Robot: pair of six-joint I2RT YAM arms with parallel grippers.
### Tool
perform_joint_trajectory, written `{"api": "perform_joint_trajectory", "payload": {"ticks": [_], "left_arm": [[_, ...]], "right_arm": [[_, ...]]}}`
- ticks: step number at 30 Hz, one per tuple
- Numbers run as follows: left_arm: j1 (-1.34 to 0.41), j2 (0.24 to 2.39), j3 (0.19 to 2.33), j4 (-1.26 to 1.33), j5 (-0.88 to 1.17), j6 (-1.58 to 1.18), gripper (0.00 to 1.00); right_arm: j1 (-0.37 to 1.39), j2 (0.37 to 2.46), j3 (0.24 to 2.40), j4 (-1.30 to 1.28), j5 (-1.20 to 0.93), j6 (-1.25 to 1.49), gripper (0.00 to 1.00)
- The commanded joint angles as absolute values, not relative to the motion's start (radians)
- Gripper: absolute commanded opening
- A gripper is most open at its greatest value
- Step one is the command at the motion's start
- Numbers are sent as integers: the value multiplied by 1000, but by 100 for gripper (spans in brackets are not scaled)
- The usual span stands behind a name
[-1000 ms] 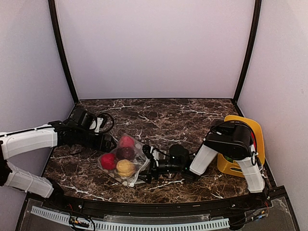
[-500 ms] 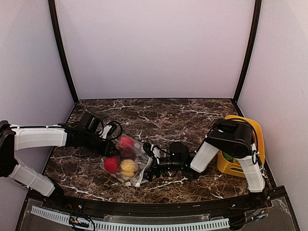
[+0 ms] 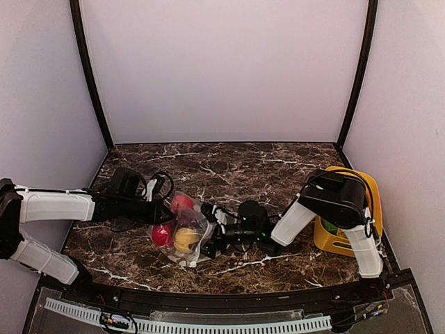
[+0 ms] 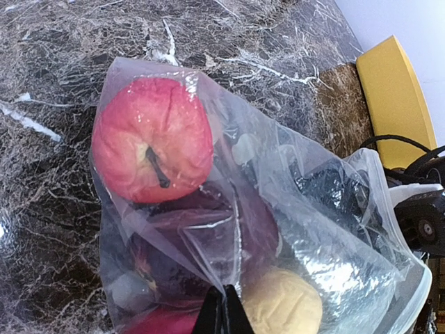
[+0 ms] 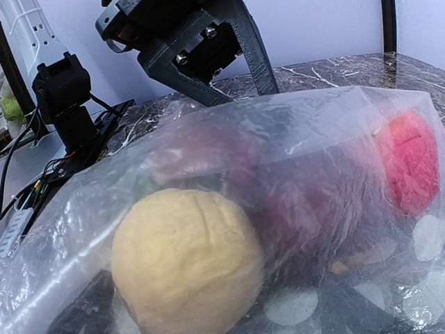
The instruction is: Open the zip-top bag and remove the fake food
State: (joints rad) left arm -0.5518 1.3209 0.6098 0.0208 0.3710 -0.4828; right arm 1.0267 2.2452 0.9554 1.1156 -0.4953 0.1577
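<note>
Bag near bench front edge, left of centre, fruit inside. Its film pinched by left jaws, together; right jaws wide apart at bag's right end. Risk: thin pinch slips, or pull drags whole bag, zip unopened.

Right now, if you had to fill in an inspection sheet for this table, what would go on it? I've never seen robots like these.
Surface: dark marble-patterned tabletop.
Job's things: zip-top bag lies near the front edge, with the fake food inside it: red, maroon and yellow pieces.
Clutter: yellow container at the right edge, holding a green item.
Grippers: left gripper shut, pinching the bag's film; right gripper open, against the bag's right side.
Cables: black cable loop by the left wrist; more black cabling on the right arm.
Surroundings: pale walls and black corner posts.
</note>
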Motion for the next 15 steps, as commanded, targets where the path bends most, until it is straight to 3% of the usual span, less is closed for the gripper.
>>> {"api": "perform_joint_trajectory", "payload": {"ticks": [1, 15], "left_arm": [[-577, 1308, 568, 125, 377, -547, 1], [-618, 1344, 529, 243, 408, -607, 1]], "right_arm": [[1061, 2222, 991, 1073, -423, 129, 99], [1071, 2311, 1147, 944, -345, 122, 97]]}}
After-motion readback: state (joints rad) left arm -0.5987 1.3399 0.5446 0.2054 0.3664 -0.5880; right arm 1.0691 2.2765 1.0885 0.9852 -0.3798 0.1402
